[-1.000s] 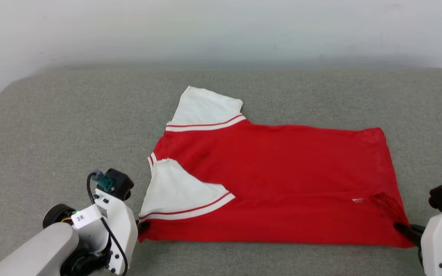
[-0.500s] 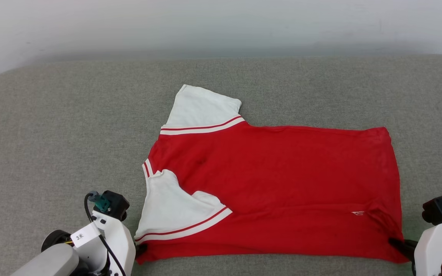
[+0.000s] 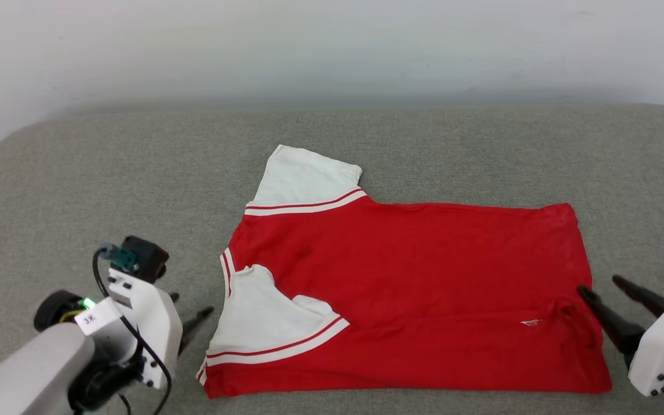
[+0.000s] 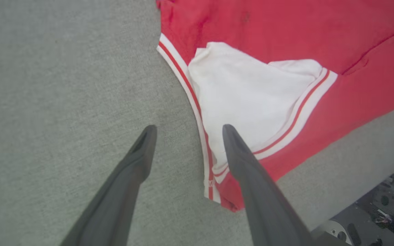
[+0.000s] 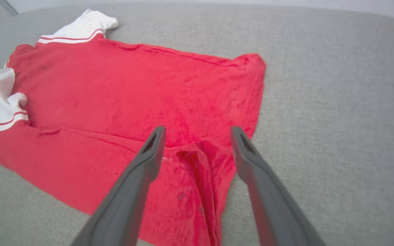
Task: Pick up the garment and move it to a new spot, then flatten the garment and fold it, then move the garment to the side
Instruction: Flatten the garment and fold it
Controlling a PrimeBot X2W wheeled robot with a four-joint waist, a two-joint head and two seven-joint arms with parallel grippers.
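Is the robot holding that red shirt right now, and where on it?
Nothing is held. The left gripper and right gripper stand open at opposite ends of the garment, which lies on the grey surface.

The left hand (image 3: 193, 304) has let go of the shirt's (image 3: 412, 276) near sleeve corner and now stands spread just beside it. The right hand (image 3: 599, 283) has released the hem corner too and is spread above it, apparently lifted clear of the cloth.

Even, diffuse light, bright throughout; shadows faint and soft-edged. The white wall (image 3: 332, 46) reads slightly washed out. Wrist views bow at their edges, with mild softness there.
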